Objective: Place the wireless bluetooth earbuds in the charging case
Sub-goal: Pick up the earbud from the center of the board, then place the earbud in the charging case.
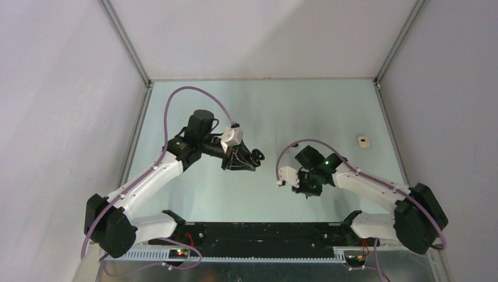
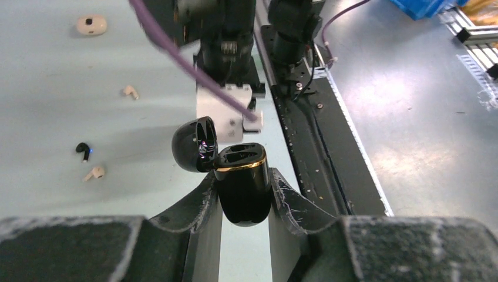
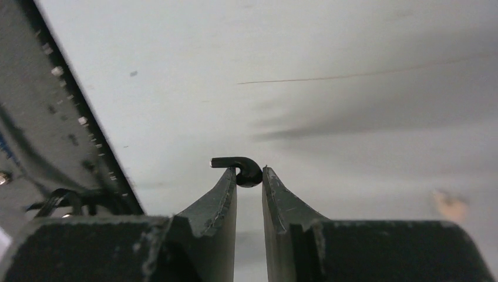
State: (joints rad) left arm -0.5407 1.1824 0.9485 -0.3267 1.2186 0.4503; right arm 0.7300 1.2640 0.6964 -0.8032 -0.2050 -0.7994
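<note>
**Worktop** (image 1: 258,106): the pale green surface that fills the middle of the overhead view. I have the left arm (image 1: 147,179) reaching in from lower left and the right arm (image 1: 376,187) from lower right. Their ends sit near each other at centre frame, a stance I judge suited to passing one part into the other.

**Left pincer** (image 2: 242,176): narrow, clamped on the flanks of the black, gold-rimmed charging case (image 2: 244,197) at lower centre of the left wrist view. The lid (image 2: 195,144) is swung open to the left, presumably to leave both sockets free.

**Right pincer** (image 3: 249,174): almost closed, nipping the held black earbud (image 3: 230,162) at its very tips with the stem jutting left. I cannot tell whether it is clear of the worktop.

**Views compared**: only the left wrist view resolves all the loose pieces, which lie apart at the left of its frame:
- the upper off-white earbud (image 2: 130,91)
- the loose black earbud (image 2: 83,150)
- the lower off-white earbud (image 2: 94,173)
- an off-white oval item (image 2: 91,24) at upper left, perhaps a second case

Overhead, that item is a speck at right and the loose black earbud can just be made out. The held earbud shows only in the right wrist view.
</note>
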